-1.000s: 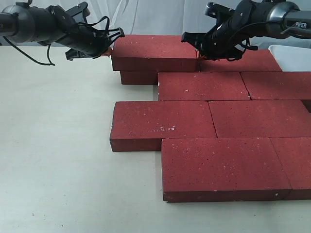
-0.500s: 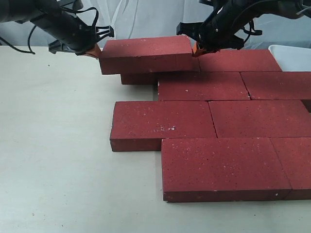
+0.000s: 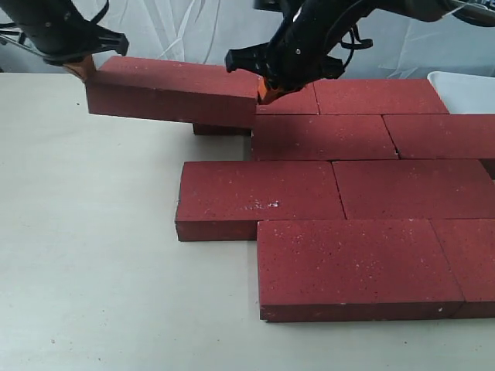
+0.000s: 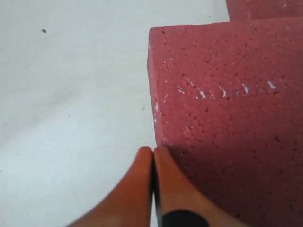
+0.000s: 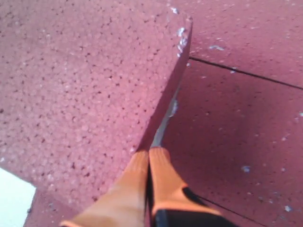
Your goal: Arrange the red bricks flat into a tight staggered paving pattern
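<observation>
- The raised brick (image 3: 174,89) is spanned lengthwise between the left gripper (image 3: 81,68) at its left end and the right gripper (image 3: 265,89) at its right end.
- On each gripper the orange fingers (image 4: 137,189) (image 5: 132,184) are seen pressed together with nothing between them. Their tips are set against the brick's end edges.
- The brick is held tilted at the back of the table (image 3: 85,232). Its left end is over bare table and its right end over a lower brick (image 3: 220,129). Whether those two touch cannot be told.
- The laid bricks (image 3: 332,185) are set flat in staggered rows, butted tightly with thin seams.
- All bricks are dark red rectangular slabs, matte, grainy and pitted, flecked with white, with sharp edges. The table is smooth and off-white.
</observation>
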`<action>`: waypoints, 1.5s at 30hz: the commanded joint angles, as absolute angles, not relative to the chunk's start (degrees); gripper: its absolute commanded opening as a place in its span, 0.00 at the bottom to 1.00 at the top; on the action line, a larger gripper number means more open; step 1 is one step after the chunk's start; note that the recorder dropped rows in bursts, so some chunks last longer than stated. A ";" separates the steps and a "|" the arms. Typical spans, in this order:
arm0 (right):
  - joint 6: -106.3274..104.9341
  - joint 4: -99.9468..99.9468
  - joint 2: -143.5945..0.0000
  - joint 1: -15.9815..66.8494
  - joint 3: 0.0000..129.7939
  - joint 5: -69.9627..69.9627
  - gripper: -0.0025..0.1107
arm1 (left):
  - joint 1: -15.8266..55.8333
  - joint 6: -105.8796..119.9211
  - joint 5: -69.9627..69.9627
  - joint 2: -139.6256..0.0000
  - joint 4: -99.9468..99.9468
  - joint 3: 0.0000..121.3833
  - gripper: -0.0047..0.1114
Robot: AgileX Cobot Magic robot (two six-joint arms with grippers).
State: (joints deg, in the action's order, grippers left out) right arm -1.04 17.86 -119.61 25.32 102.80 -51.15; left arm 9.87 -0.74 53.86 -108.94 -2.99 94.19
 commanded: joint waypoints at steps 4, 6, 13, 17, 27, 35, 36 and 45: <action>-1.45 22.55 -118.24 32.33 103.22 -46.03 0.02 | 5.54 -1.39 49.79 -101.05 -7.67 83.66 0.04; -1.45 22.81 -118.61 33.95 103.22 -43.79 0.02 | 3.22 -1.29 48.15 -99.41 -7.67 80.70 0.04; -1.45 25.18 -120.98 38.50 103.22 -34.37 0.02 | -2.34 -1.29 41.04 -98.07 -9.35 73.96 0.04; -1.45 25.18 -123.91 40.05 103.22 -30.17 0.02 | -3.48 -1.15 35.67 -98.22 -9.35 71.07 0.04; -2.19 26.26 -131.45 40.71 103.22 -21.84 0.02 | -3.78 -1.15 25.28 -103.11 -8.08 67.42 0.04; -2.96 26.01 -133.57 40.71 103.22 -22.51 0.02 | -3.78 -1.15 24.72 -108.36 -6.93 67.19 0.04; -2.96 25.87 -133.57 40.71 103.22 -22.78 0.02 | -3.78 -1.15 24.61 -108.83 -6.62 67.19 0.04; -2.93 23.67 -133.43 39.31 103.22 -25.13 0.02 | -6.25 -1.42 24.20 -109.52 -5.50 67.19 0.04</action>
